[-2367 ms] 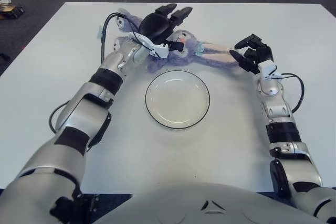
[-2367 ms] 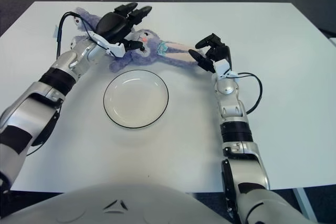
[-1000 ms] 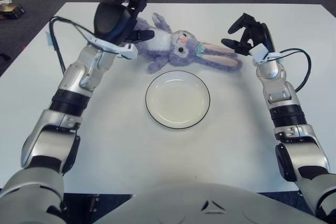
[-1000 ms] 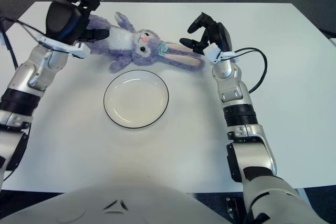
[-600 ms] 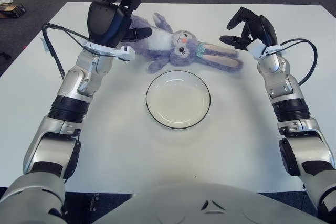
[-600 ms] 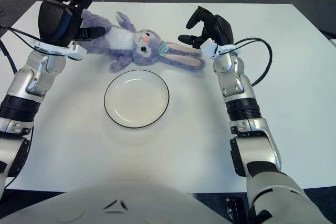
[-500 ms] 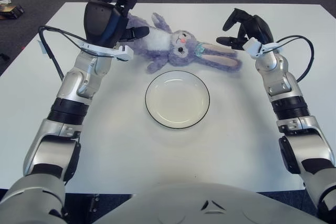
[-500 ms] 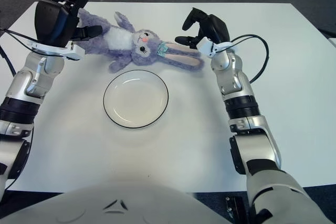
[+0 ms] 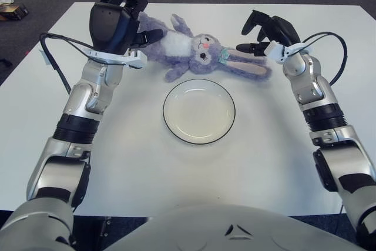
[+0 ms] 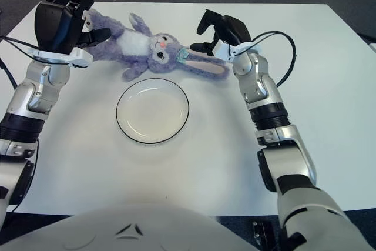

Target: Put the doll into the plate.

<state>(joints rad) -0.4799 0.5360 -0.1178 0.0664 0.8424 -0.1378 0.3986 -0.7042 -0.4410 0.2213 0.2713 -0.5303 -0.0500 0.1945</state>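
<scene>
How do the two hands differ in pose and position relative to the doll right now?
The left hand has its fingers spread, at the doll's leg end; the right hand has its fingers open but more curved, over the doll's ear end. The left hand shows raised; the right sits lower. Neither holds the doll, which lies beyond the plate.

Left hand [image 9: 116,19] is now raised off the doll [image 9: 197,52], fingers spread, at the doll's leg end; 2.4 s ago it lay over the torso. Doll's body is now uncovered and lies shifted slightly. Right hand [image 9: 265,32] is lifted and moved inward, above the ear tips rather than beside them.
</scene>
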